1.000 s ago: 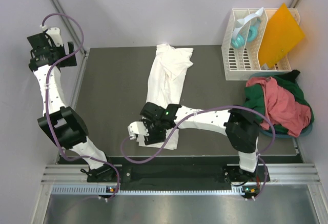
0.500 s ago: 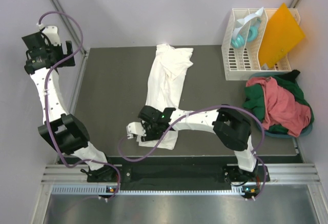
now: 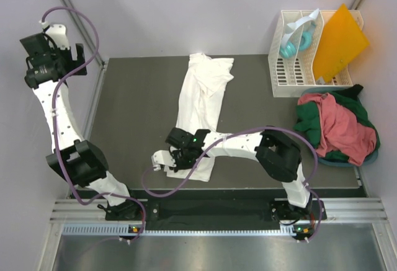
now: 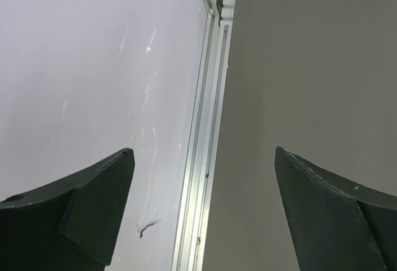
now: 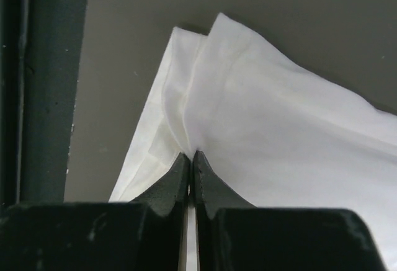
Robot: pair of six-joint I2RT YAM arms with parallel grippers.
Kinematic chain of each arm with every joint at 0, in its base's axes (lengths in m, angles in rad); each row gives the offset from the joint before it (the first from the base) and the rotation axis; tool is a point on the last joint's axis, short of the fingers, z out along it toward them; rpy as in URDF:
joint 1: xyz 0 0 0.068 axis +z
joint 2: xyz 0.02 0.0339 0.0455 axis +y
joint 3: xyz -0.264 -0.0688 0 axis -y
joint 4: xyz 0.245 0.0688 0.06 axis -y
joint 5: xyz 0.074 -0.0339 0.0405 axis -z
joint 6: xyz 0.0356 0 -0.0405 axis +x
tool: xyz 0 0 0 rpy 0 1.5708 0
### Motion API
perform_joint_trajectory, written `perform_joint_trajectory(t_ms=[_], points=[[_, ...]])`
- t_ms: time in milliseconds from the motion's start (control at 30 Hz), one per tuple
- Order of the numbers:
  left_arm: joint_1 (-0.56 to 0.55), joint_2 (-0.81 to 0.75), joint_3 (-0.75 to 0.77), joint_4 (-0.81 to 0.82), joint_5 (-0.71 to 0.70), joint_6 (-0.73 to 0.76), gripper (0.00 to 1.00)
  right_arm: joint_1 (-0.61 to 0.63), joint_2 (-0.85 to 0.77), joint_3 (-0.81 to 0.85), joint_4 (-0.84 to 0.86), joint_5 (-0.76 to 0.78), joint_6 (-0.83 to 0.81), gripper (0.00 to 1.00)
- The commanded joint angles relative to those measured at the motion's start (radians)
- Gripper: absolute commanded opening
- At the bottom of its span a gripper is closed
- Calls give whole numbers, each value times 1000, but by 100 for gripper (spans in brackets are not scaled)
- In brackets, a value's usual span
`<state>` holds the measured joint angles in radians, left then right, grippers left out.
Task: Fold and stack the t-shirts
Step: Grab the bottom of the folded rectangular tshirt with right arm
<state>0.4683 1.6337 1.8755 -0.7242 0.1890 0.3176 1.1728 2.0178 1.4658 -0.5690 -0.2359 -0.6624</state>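
Observation:
A large white t-shirt [image 3: 201,91] lies folded into a long strip down the middle of the dark table. My right gripper [image 3: 175,162] is low at the shirt's near left corner. In the right wrist view the gripper [image 5: 191,156] is shut, pinching a fold of the white t-shirt [image 5: 279,134] between its tips. A heap of salmon-red t-shirt [image 3: 341,125] and dark green t-shirt [image 3: 308,124] cloth sits at the right edge. My left gripper [image 3: 42,66] is raised at the far left, beside the wall, and it [image 4: 203,151] stands wide open with nothing in it.
A white slatted rack [image 3: 298,57] holding an orange sheet [image 3: 338,41] and a teal object [image 3: 291,44] stands at the back right. The coloured heap rests in a teal basin [image 3: 322,160]. A metal rail [image 4: 201,159] borders the table's left side by the wall.
My right gripper's jaws have closed onto the near corner of the white shirt. The left arm has swung a little further up and left.

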Motion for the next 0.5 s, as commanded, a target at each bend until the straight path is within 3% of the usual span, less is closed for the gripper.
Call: perform_joint_trajectory(t_ms=[0,200,233,333,467], points=[[6,34,86,9,6,-5,99,31,-44,48,-55,-95,-31,0],[7,71,140,-6,21,-31,99,73,-44,33,-74,-111,-40,0],[6,72,145,-9,21,-32,99,80,-45,27,-72,-109,-42,5],[6,75,148,-11,27,-37,99,83,-51,4,-62,-71,-43,52],[6,78,140,-15,30,-40,99,85,-65,7,-63,-43,-34,67]])
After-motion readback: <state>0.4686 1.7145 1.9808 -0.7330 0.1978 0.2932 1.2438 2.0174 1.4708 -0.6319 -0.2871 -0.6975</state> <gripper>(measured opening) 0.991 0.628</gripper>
